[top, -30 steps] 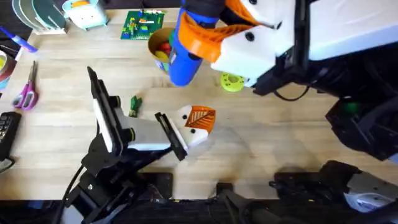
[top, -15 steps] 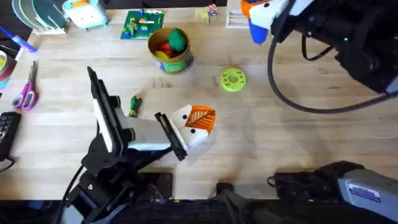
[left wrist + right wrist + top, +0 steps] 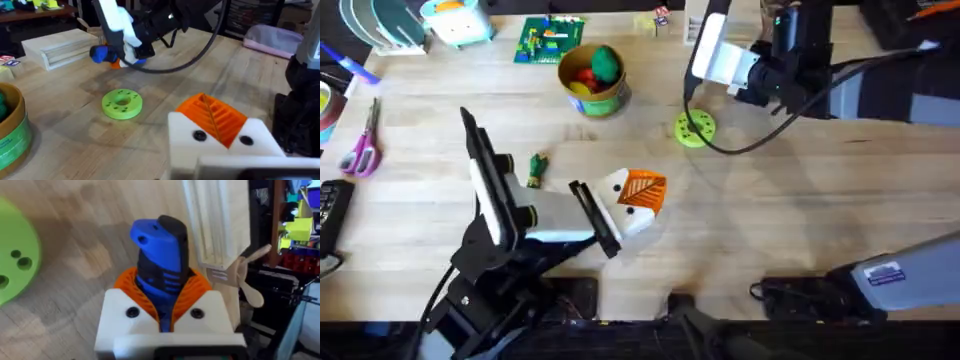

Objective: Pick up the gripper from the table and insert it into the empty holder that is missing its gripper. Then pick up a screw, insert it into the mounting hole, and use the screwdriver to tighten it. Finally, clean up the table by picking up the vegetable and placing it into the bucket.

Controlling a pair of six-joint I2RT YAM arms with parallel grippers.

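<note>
The right gripper [image 3: 167, 317] pinches the screwdriver [image 3: 161, 255] between its orange pads, the blue handle sticking out past the white fingers. In the overhead view the right arm reaches across the upper right of the frame, its gripper [image 3: 705, 45] low over the table [image 3: 800, 220] at upper centre, beside a pale wooden block [image 3: 698, 25]. In the left wrist view the screwdriver [image 3: 102, 53] shows blue at the gripper's tip, near that block [image 3: 60, 45].

The left gripper [image 3: 635, 200] lies at the frame's centre, white with an orange pad on top; whether its claw is spread or pressed together cannot be told. The left wrist view shows the orange ribbed pad [image 3: 215, 117] seated in the white finger [image 3: 220, 145], with two dark screw heads below it.

The vegetable [image 3: 537, 168] lies on the table left of centre, just beside the left arm. The bucket [image 3: 592, 80] stands at upper centre, holding a round green toy and red and yellow pieces. A green disc [image 3: 695, 130] with holes lies right of the bucket, below the right gripper. Pink scissors [image 3: 363, 145] lie at the left edge.
</note>
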